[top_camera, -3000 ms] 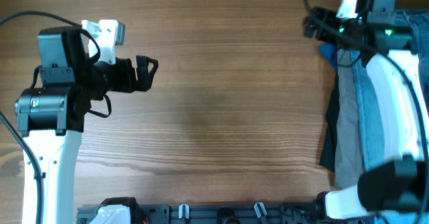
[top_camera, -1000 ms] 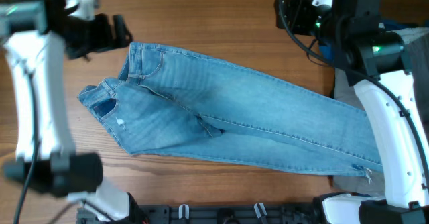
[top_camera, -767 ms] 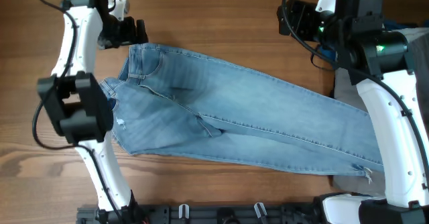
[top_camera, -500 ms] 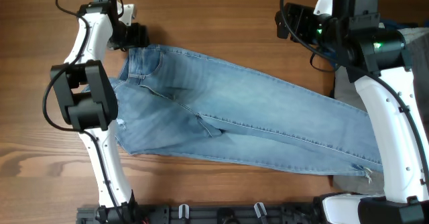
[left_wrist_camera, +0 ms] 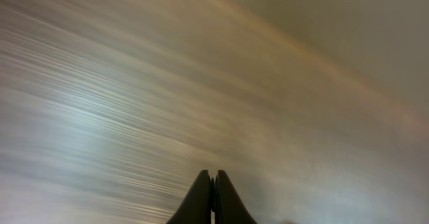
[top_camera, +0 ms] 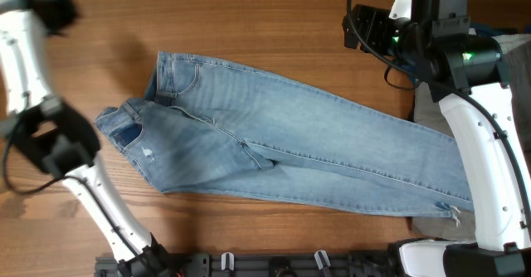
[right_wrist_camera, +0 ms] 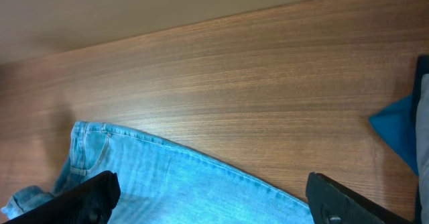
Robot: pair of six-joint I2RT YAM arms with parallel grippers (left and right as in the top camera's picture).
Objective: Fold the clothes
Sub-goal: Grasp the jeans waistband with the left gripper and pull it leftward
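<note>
A pair of light blue jeans (top_camera: 282,144) lies flat and slantwise on the wooden table, waistband at the upper left, leg hems at the lower right. My left gripper (left_wrist_camera: 213,178) is shut with nothing between its fingers, and its view is all motion blur. From overhead the left arm (top_camera: 25,53) is a blur at the far left edge, away from the jeans. My right gripper (right_wrist_camera: 214,200) stands wide open above the jeans (right_wrist_camera: 167,184), holding nothing; overhead it hangs over the table beyond the jeans' far edge (top_camera: 355,30).
A pile of other clothes (top_camera: 510,70) lies at the right edge, with a grey piece (top_camera: 427,111) and a dark blue piece (top_camera: 406,63) sticking out. Bare wood shows along the table's far side (top_camera: 249,20). A rail runs along the front edge (top_camera: 274,264).
My left gripper has shut and swung away from the waistband toward the top left corner. The jeans lie as before. The right arm has hardly moved.
</note>
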